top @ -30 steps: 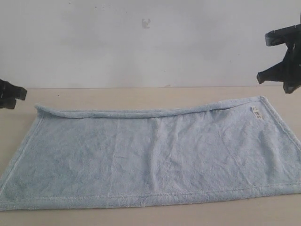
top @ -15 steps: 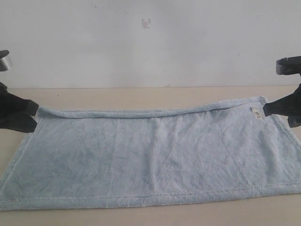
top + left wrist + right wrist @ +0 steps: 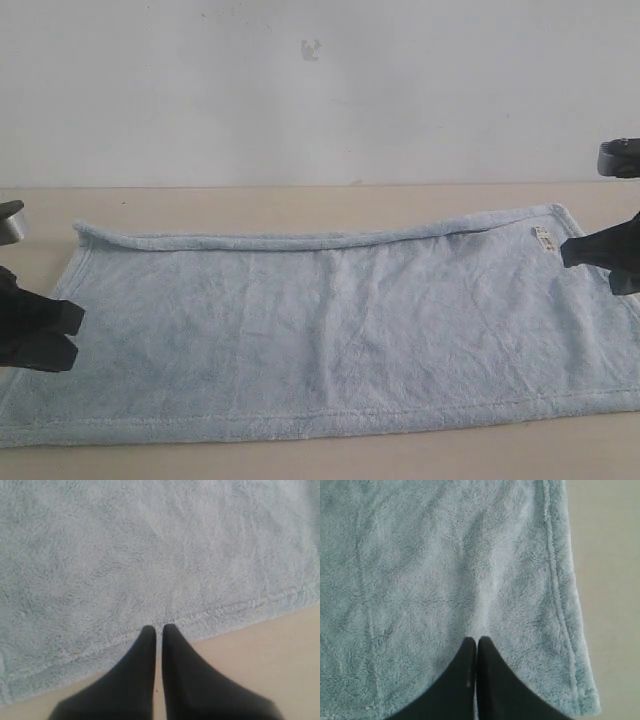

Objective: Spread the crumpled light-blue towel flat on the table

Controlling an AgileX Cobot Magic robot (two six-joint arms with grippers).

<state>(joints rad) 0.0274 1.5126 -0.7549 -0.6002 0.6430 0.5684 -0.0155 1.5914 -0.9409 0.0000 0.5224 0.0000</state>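
The light-blue towel (image 3: 330,330) lay spread almost flat across the bench (image 3: 300,198). Its far long edge was rolled over on itself, and a small white label (image 3: 544,237) showed near its far right corner. The left claw (image 3: 74,335) was shut, gripping nothing I could see, with its tips at the towel's left hem. The right claw (image 3: 566,252) was shut too, likewise holding nothing, over the cloth just inside the right hem, near the label.

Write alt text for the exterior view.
A light-blue towel lies spread nearly flat on a beige table, its far edge slightly rolled. Black grippers, both shut, sit at its sides: the left gripper at the left edge, the right gripper near a small white label.
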